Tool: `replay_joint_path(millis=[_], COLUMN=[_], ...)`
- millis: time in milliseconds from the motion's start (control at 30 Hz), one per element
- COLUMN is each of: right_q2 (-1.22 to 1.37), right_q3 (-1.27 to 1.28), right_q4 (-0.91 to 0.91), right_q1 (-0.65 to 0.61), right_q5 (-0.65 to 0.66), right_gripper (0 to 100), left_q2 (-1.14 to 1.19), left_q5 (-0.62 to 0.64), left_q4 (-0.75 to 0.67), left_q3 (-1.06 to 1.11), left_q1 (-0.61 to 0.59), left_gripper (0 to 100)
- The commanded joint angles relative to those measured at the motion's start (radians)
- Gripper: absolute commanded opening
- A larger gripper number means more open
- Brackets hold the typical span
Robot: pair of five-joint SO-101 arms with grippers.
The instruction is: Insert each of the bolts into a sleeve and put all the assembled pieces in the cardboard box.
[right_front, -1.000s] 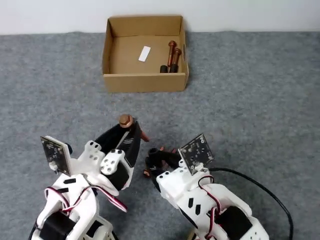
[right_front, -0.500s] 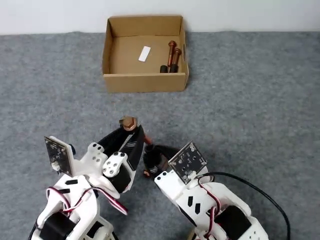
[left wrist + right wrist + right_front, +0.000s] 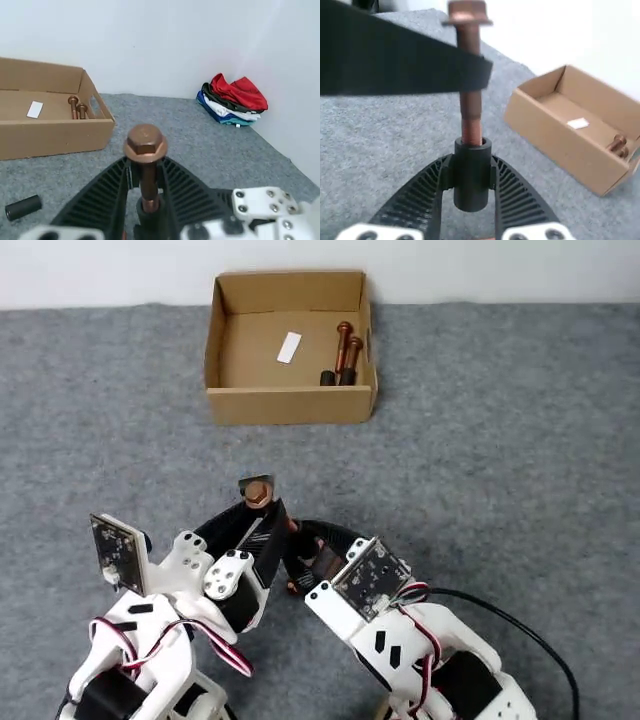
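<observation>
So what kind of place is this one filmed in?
Probably an ordinary indoor room used as a makeshift robot workspace, not a factory. The work surface is grey carpet, there is a plain white wall behind, and a pile of folded clothes sits in the corner.

Copper-brown bolt (image 3: 145,145). Matt black sleeve (image 3: 472,175). Tan cardboard box (image 3: 290,405), upper centre of the high view, with a white label (image 3: 289,347) inside. Speckled grey carpet (image 3: 500,440). Cloth pile (image 3: 232,100), right of the left wrist view: red, black, white, blue. White wall (image 3: 150,40).
</observation>
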Motion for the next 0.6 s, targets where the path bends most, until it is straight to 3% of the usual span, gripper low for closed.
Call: replay_joint_path(millis=[0,267,433,567], right_q2=[-0.012,-0.012,-0.012,-0.012], right_q3=[-0.02,-0.018,-0.018,-0.014], right_q4=[-0.062,-0.113,-0.108,-0.108], right_q1=[-0.004,-0.004,-0.004,-0.004], right_q5=[0.068,0.126,0.124,0.124], right_gripper=[0.8,0.8,0.8,0.8], left_q2=[0.005,0.005,0.005,0.005], left_q5=[-0.006,-0.008,-0.009,-0.021], left_q4=[0.003,0.08,0.146,0.183], left_q3=[0.001,0.031,0.025,0.024], left_q1=[0.026,0.103,0.064,-0.014], left_gripper=[0,2,21,25])
